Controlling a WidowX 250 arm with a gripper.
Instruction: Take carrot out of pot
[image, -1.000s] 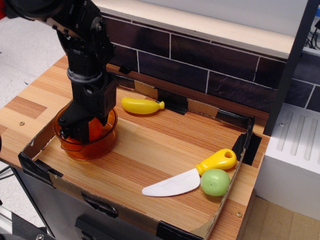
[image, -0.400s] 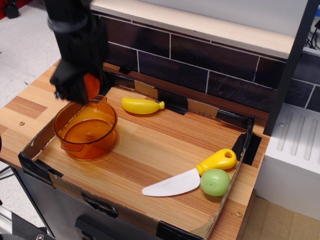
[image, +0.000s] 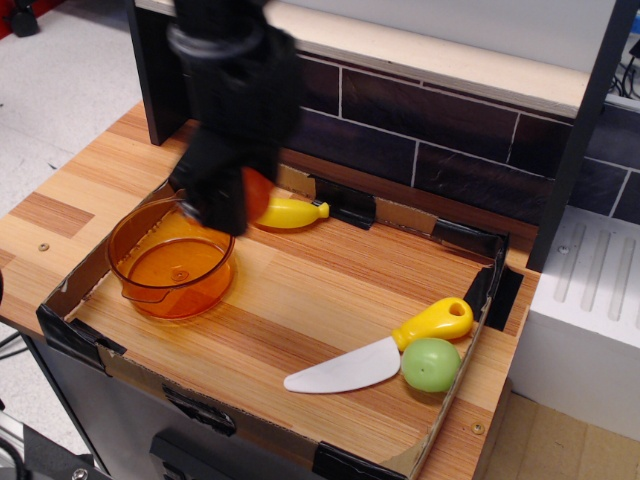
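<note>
While motion blur softens its outline, the black hand (image: 232, 195) hangs in the upper left of the frame, just right of the pot (image: 172, 258), with its fingers clamped on the carrot (image: 256, 191), an orange shape showing at the hand's right edge. The carrot is in the air, clear of the pot and above the table (image: 300, 290), partly overlapping the yellow banana-like toy (image: 292, 212) behind it. The amber pot sits at the left of the cardboard-edged tray (image: 250, 425), and nothing can be seen inside it. Toward the lower right lie a toy knife (image: 385, 352) with a yellow handle and white blade, and a green ball (image: 431, 364) touching the handle. No brand, label or writing can be read anywhere.
</note>
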